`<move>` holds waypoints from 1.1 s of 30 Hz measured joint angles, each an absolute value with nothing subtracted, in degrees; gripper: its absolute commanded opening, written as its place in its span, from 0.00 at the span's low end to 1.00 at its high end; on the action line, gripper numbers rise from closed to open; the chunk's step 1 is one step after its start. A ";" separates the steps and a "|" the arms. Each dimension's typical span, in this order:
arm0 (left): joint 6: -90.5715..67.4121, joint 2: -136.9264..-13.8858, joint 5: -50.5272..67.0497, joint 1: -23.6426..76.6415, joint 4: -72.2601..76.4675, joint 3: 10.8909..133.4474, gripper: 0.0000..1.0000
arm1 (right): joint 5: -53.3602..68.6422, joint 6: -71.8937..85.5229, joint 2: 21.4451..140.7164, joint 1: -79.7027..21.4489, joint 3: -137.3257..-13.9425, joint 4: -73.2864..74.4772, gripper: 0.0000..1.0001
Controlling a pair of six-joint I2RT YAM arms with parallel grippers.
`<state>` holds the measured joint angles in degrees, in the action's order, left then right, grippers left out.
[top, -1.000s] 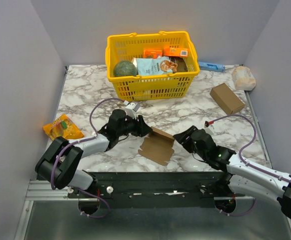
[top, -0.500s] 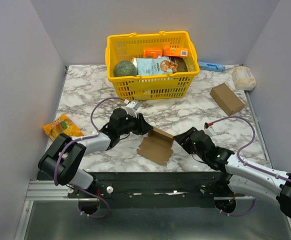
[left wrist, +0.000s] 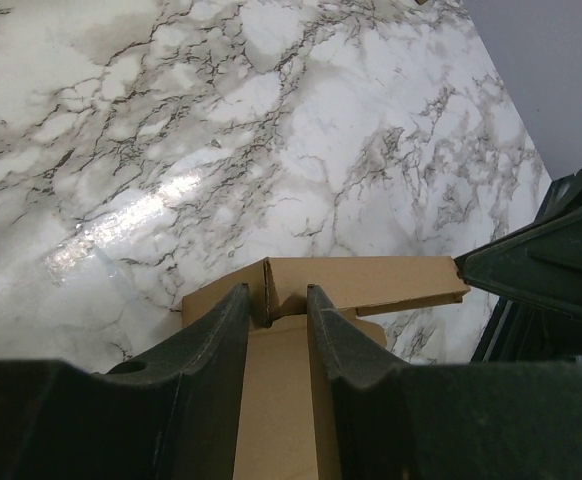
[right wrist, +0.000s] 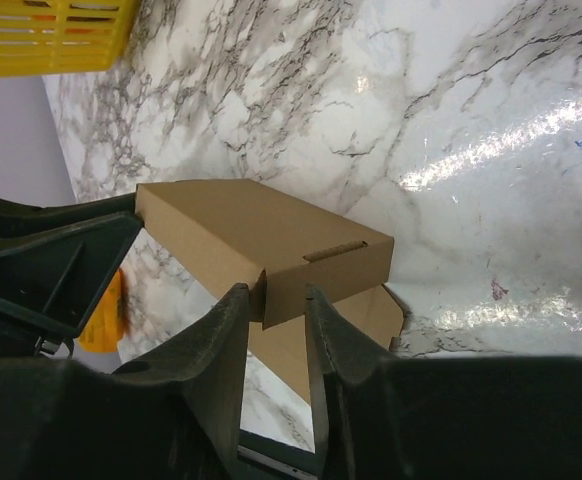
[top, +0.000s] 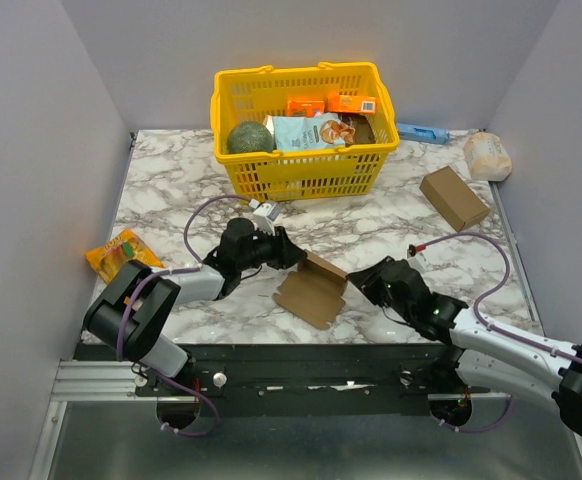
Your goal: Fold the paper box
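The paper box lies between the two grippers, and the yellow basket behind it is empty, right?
Not empty: the top external view shows packets and a round green thing inside the yellow basket. The paper box does lie between the left gripper and right gripper.

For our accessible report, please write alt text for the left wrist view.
The left claw straddles the raised flap of a brown cardboard box on a marble table. The dark right arm reaches the flap's right end.
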<state>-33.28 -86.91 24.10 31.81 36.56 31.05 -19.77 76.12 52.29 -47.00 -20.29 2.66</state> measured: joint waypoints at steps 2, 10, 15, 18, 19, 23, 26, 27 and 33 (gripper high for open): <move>-33.28 -87.15 24.16 31.81 37.41 30.81 0.36 | -19.62 76.01 51.64 -47.00 -20.21 2.94 0.31; -33.32 -88.31 24.51 31.81 40.51 30.17 0.35 | -19.57 75.29 51.07 -47.09 -19.31 3.66 0.29; -33.19 -88.40 24.47 31.81 40.69 30.06 0.34 | -19.57 74.89 53.74 -47.88 -19.53 6.33 0.31; -32.73 -88.38 24.47 31.81 40.71 30.02 0.34 | -19.55 75.00 54.17 -48.12 -18.81 9.15 0.36; -32.60 -88.36 24.47 31.81 40.71 30.02 0.34 | -19.59 75.05 53.32 -48.21 -18.52 9.72 0.38; -32.16 -88.29 24.49 31.81 41.01 29.80 0.34 | -20.01 75.09 46.72 -48.29 -17.96 10.79 0.53; -31.90 -88.29 24.49 31.81 41.32 29.63 0.34 | -20.53 74.98 42.87 -48.29 -17.96 10.79 0.57; -31.75 -88.29 24.49 31.81 41.50 29.54 0.34 | -20.69 74.96 42.24 -48.31 -18.04 10.81 0.57; -31.24 -88.29 24.51 31.81 41.76 29.43 0.33 | -21.17 74.91 44.56 -48.31 -20.12 10.55 0.57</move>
<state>-31.24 -88.29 24.51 31.81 41.76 29.43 -21.17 74.91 44.56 -48.31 -20.12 10.55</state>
